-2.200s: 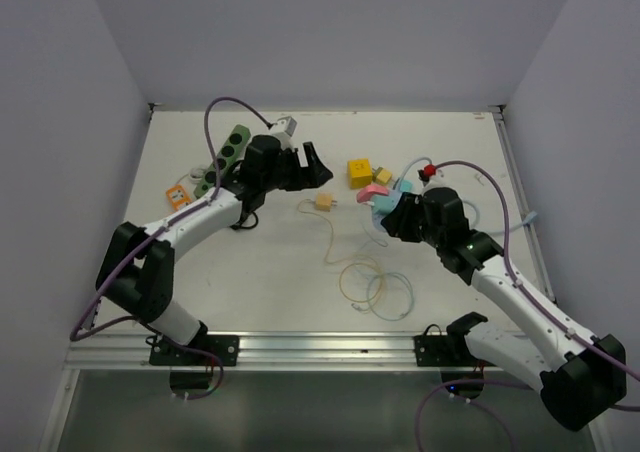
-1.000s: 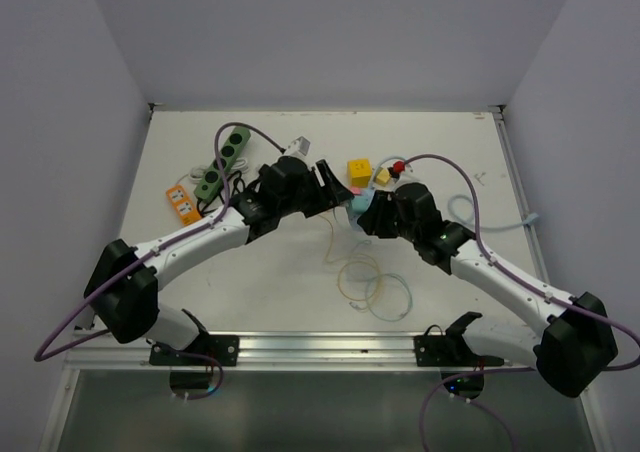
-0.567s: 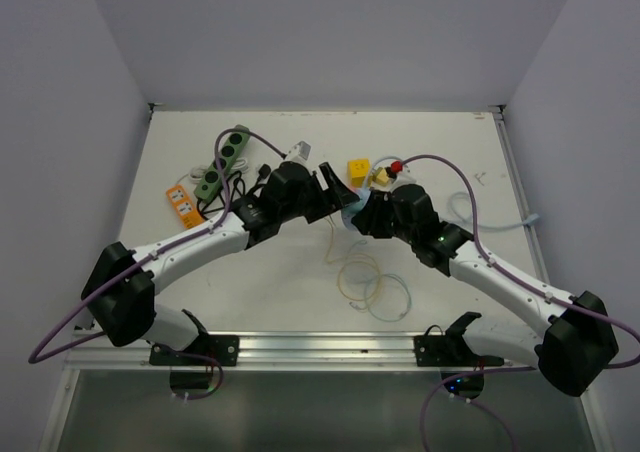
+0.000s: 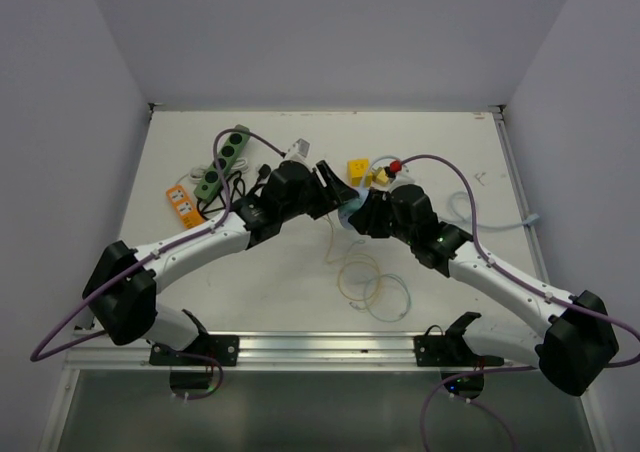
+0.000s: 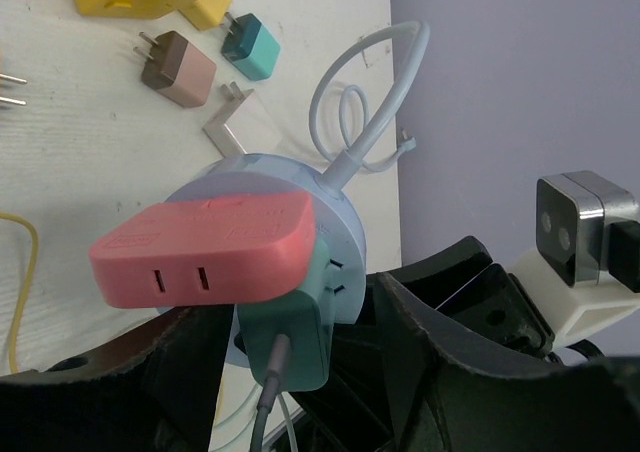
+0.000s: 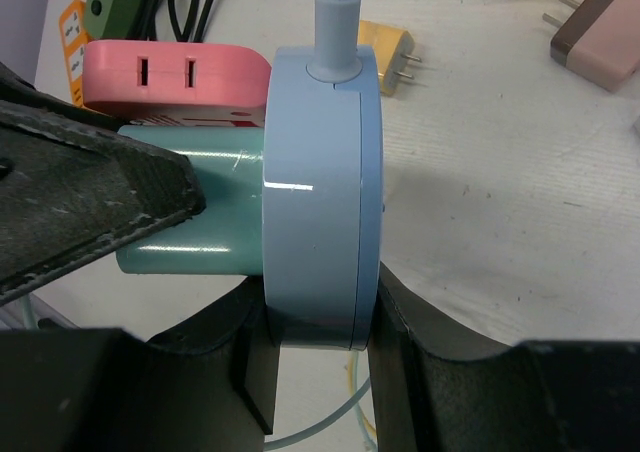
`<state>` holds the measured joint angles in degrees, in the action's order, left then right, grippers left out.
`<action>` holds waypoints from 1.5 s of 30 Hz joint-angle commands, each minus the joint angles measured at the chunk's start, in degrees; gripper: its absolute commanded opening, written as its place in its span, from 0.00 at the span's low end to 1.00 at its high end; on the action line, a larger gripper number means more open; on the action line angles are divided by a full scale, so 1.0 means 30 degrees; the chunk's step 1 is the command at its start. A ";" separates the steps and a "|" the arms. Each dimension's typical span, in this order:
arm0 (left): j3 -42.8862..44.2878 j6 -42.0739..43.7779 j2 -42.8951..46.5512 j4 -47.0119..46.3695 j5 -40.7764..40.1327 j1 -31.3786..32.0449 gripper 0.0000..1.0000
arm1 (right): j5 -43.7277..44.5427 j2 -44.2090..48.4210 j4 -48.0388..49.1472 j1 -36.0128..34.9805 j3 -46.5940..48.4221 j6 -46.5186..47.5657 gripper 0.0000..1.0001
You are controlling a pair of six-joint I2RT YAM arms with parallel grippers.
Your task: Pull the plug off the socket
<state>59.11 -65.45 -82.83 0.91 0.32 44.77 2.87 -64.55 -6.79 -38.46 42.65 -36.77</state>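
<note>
My right gripper (image 6: 320,322) is shut on the rim of a round light-blue socket (image 6: 320,202) and holds it above the table. A teal plug (image 6: 190,237) and a pink plug (image 6: 170,77) sit in the socket's face. My left gripper (image 5: 320,372) is open, with its jaws on either side of the teal plug (image 5: 285,337); a gap shows on the right side. The pink plug (image 5: 205,247) lies just above the teal one. In the top view both grippers meet at mid-table, left gripper (image 4: 333,187) and right gripper (image 4: 362,212).
A green power strip (image 4: 222,159) and an orange one (image 4: 180,202) lie at the back left. A yellow cube (image 4: 358,169) and loose adapters (image 5: 178,67) lie behind the grippers. Thin coiled cables (image 4: 372,284) lie in front of them.
Both arms have swung toward the middle. The left gripper came up to the socket, which the right gripper carried leftward. Little motion in the last half second.
</note>
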 commanded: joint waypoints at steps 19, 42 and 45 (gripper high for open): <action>-0.1099 -0.0742 0.1005 -0.1620 -0.0516 0.0368 0.00 | 0.3873 0.0307 0.1910 -0.0336 -0.2552 -0.0398 0.00; -0.2828 -0.0773 0.5840 0.0306 -0.1073 -0.0332 0.00 | 0.2940 -0.0339 0.2995 0.2800 -0.3409 -0.0284 0.00; -0.3120 0.0746 0.5696 0.0141 -0.0576 -0.0976 0.00 | 0.2558 0.0187 0.2528 0.2800 -0.2445 0.0303 0.00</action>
<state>51.05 -67.42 -65.82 1.08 -1.72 43.86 10.79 -66.65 -1.98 -29.98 30.28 -37.93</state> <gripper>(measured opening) 0.359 0.370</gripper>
